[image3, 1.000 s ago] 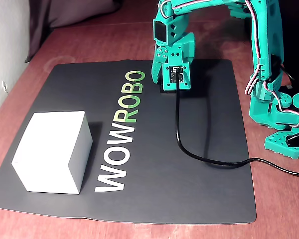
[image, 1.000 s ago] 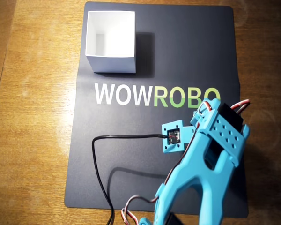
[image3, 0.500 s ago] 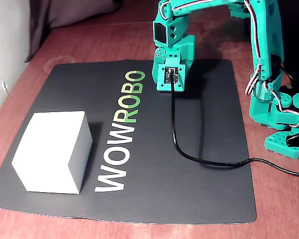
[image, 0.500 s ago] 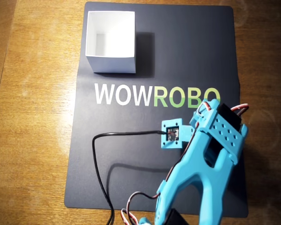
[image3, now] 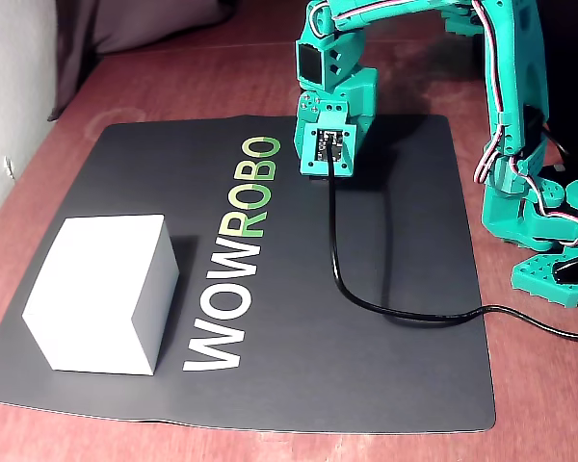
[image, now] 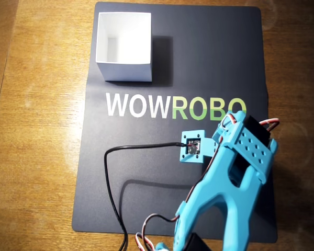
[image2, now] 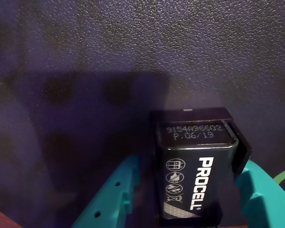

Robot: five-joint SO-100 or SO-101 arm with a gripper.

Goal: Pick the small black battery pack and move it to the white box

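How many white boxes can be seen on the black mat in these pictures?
1. The white box stands at the top left corner of the black mat in the overhead view, above the WOWROBO lettering, far from the arm. No other box is visible.

Hobby desk: wooden tabletop (image: pixel 36 157), branded mat (image3: pixel 299 318).

Battery pack (image2: pixel 194 183) cut off by wrist view's bottom edge; hidden behind arm in overhead, fixed views.

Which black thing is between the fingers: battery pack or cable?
The small black battery pack, lettered PROCELL in the wrist view; the black cable trails away across the mat.
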